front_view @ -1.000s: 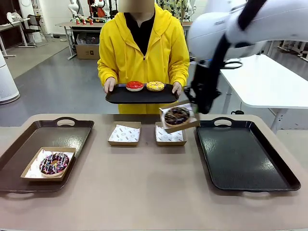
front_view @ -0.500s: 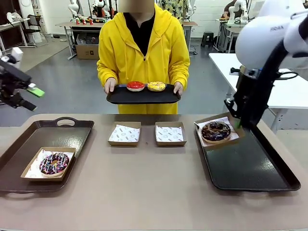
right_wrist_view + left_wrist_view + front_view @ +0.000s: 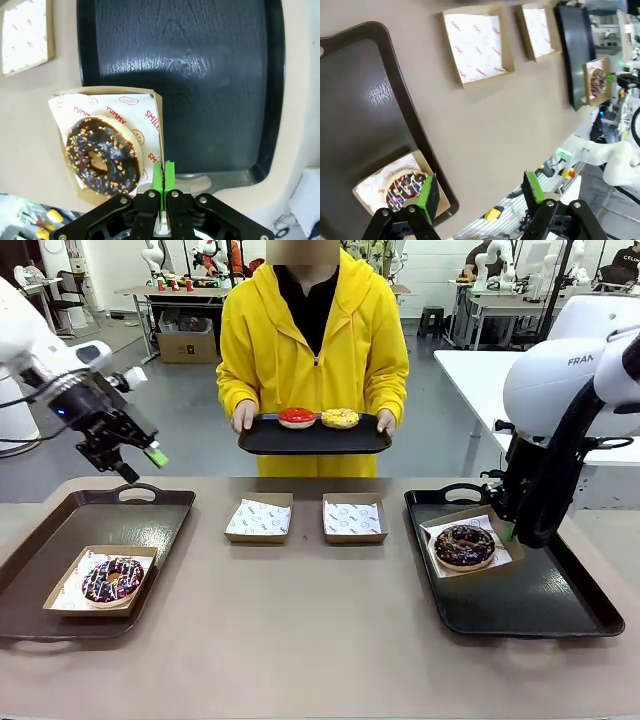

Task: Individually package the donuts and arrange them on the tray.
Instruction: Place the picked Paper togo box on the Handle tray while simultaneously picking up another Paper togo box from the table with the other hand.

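Observation:
My right gripper (image 3: 510,532) (image 3: 163,176) is shut on the rim of a cardboard box holding the chocolate donut (image 3: 464,545) (image 3: 102,156). The box hangs tilted over the far-left corner of the black tray (image 3: 530,605) (image 3: 200,60). High above the brown tray (image 3: 60,540), my left gripper (image 3: 140,465) (image 3: 481,190) stands open and holds nothing. On that tray lies a boxed purple sprinkled donut (image 3: 112,580) (image 3: 402,189). A person in a yellow hoodie holds a black serving tray (image 3: 314,438) with a red donut (image 3: 296,417) and a yellow-crumbed donut (image 3: 340,418).
Two empty paper-lined boxes (image 3: 258,518) (image 3: 353,518) sit side by side at the table's far middle, also visible in the left wrist view (image 3: 477,45) (image 3: 538,30). The tan table in front of them is bare. A white table stands at the far right.
My right gripper carried the boxed chocolate donut from above the middle boxes rightward and down over the black tray. My left arm swung in from the left. The person's tray shifted slightly right.

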Available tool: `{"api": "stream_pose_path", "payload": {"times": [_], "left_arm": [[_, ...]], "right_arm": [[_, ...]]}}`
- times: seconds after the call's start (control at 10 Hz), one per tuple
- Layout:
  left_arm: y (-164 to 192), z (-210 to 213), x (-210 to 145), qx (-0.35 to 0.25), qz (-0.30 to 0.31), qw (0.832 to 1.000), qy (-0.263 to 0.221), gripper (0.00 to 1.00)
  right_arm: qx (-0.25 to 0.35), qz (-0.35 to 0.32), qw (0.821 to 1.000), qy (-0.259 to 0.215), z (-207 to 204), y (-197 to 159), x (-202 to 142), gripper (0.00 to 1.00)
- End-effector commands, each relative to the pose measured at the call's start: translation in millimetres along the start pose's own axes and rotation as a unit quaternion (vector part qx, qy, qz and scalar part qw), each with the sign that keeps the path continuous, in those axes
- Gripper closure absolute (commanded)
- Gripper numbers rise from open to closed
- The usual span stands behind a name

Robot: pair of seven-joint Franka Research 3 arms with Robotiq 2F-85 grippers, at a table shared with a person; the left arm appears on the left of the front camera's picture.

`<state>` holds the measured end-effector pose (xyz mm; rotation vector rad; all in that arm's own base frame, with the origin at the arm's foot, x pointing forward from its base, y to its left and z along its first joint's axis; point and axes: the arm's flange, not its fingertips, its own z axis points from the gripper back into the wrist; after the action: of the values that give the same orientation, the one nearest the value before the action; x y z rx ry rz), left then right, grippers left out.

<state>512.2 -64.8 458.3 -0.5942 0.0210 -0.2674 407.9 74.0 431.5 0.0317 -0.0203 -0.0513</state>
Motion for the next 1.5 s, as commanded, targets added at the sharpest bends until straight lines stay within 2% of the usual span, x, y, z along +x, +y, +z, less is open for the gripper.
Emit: {"api": "stream_pose_path", "payload": {"times": [0.0, 0.4, 0.6, 1.0, 1.1, 1.2, 1.4], "left_arm": [[-12, -20, 26, 0.049, 0.008, 0.999, 0.019, 0.12], [-23, -89, 63, 0.173, 0.014, 0.985, 0.011, 0.12], [-31, -113, 77, 0.213, 0.014, 0.977, -0.002, 0.12], [-53, -139, 100, 0.235, 0.014, 0.971, -0.036, 0.12], [-56, -142, 97, 0.222, 0.016, 0.974, -0.039, 0.12], [-50, -136, 93, 0.219, 0.006, 0.976, -0.022, 0.12], [-50, -136, 93, 0.219, 0.006, 0.976, -0.022, 0.12]], "right_arm": [[0.0, 0.003, 1.0, 0.0, 4, 3, 1, 0.99], [0.0, 0.003, 1.0, 0.0, 4, 3, 1, 0.99], [0.0, 0.003, 1.0, 0.0, 4, 3, 1, 0.99], [0.0, 0.003, 1.0, 0.0, 4, 3, 1, 0.99], [0.0, 0.003, 1.0, 0.0, 4, 3, 1, 0.99], [0.0, 0.003, 1.0, 0.0, 4, 3, 1, 0.99], [0.0, 0.003, 1.0, 0.0, 4, 3, 1, 0.99]]}}
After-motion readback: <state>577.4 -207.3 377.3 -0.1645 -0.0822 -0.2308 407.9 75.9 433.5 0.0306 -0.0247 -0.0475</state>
